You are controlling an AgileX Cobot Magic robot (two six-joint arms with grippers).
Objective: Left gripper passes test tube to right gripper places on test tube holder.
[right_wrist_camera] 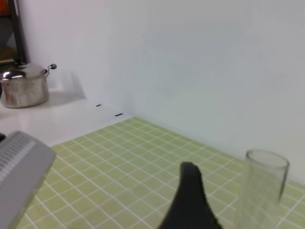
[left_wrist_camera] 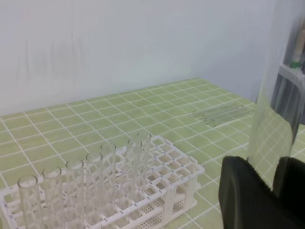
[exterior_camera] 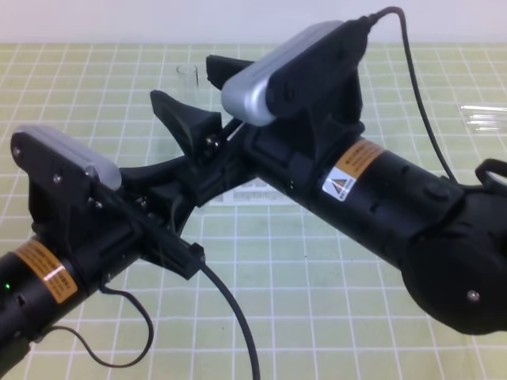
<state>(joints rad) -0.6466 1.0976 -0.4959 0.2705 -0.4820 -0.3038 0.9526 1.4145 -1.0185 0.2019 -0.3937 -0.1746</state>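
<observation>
Test tube point(left_wrist_camera: 274, 95): slim, clear, upright, open rim up, lower end clenched between the dark fingers point(left_wrist_camera: 245, 191) of the left gripper point(left_wrist_camera: 267, 188), lifted off the bench point(exterior_camera: 317, 317). In the exterior view, only the rim and a short stretch of glass showing behind the arms, near the far side; the rest hidden. In the right wrist view, the rim just beside one black finger point(right_wrist_camera: 190, 200).

Right gripper point(exterior_camera: 194, 99): fingers spread wide, released, grasping nothing, set around or beside the upper tube; contact not clear.

Likely trouble: glass nearly invisible and smooth, so a misjudged closing could pinch off-centre and tip it, or miss. Releasing the left hold before the right has closed firmly would drop it onto the bench. Both arms crowded together, so a knock between them could jolt the tube.

Test tube holder point(left_wrist_camera: 181, 167): white lattice rack on the green gridded mat, a row of other clear tubes point(left_wrist_camera: 71, 191) standing in it; tight square holes, so a tilted tube could catch on the lattice or strike a neighbour.
</observation>
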